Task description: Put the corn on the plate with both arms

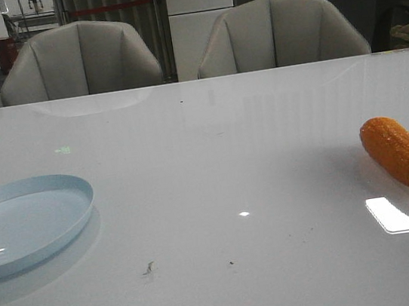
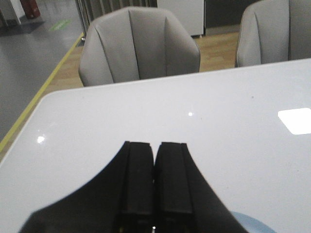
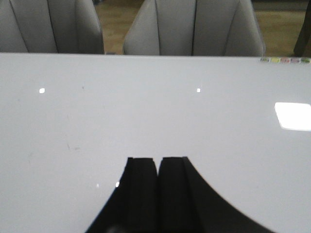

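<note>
Both grippers sit closed and empty over the white tabletop (image 1: 214,167): your left gripper (image 2: 155,170) shows its two black fingers pressed together with only a thin seam between them, and your right gripper (image 3: 158,184) looks the same in its own wrist view. Neither arm appears in the front view, so both seem to be held back from the work area.

Your target, the orange corn (image 1: 398,151), lies on its side near the tabletop's right edge, angled so that one end points toward the far edge and the other toward the near right corner. Nothing touches it. The pale blue plate (image 1: 57,185) rests well apart from it, at the tabletop's left edge, partly cut off by the frame, and a sliver of its rim (image 2: 252,221) shows beside your left gripper's fingers.

The plate holds nothing; only a small glint of light sits on its floor.

To begin well, open your right gripper wide before descending, and line the fingers across the cob's narrow width rather than along its length. Its glossy, bumpy, tapered body will likely slip, so aim for the thick middle.
</note>
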Motion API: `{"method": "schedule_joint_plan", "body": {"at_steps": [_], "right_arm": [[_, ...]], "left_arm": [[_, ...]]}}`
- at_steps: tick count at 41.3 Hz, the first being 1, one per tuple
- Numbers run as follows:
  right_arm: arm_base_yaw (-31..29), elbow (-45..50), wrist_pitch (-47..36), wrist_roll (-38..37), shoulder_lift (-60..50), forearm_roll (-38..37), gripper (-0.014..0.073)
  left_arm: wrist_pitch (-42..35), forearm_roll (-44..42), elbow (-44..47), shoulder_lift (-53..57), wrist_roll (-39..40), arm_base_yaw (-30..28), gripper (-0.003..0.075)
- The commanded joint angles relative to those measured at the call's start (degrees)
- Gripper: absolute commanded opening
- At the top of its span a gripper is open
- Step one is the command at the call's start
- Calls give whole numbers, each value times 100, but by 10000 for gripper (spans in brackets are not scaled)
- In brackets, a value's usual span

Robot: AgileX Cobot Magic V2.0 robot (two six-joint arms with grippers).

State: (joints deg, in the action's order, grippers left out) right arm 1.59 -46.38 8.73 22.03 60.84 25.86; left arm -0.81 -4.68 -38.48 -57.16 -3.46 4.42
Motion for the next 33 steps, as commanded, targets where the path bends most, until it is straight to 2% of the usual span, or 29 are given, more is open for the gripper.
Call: {"method": "schedule_joint_plan", "body": {"at_steps": [1,12,15,19,22,25,29,33], "right_arm": [[6,-213,-232,20,164,-13,57],[6,-213,207,20,289,-13,63],[6,-213,225,20,289,-13,111],[6,-213,292,20,289,-13,238],[6,-213,363,20,289,-13,377],[6,-213,440,20,289,-13,479],[6,-213,476,20,289,-8,534],[6,-213,476,20,289,5,531]], "left_arm": [[-478,-6,-223,-163,24,38,89],[-479,-6,-223,-239,24,38,89],[-465,-6,-223,-239,24,38,104],[-464,66,-223,-239,24,38,188],[-464,76,-223,-239,24,38,302],[-464,76,-223,-239,24,38,398],[-464,76,-210,-239,24,38,465],[-365,335,-188,-239,35,38,465]]}}
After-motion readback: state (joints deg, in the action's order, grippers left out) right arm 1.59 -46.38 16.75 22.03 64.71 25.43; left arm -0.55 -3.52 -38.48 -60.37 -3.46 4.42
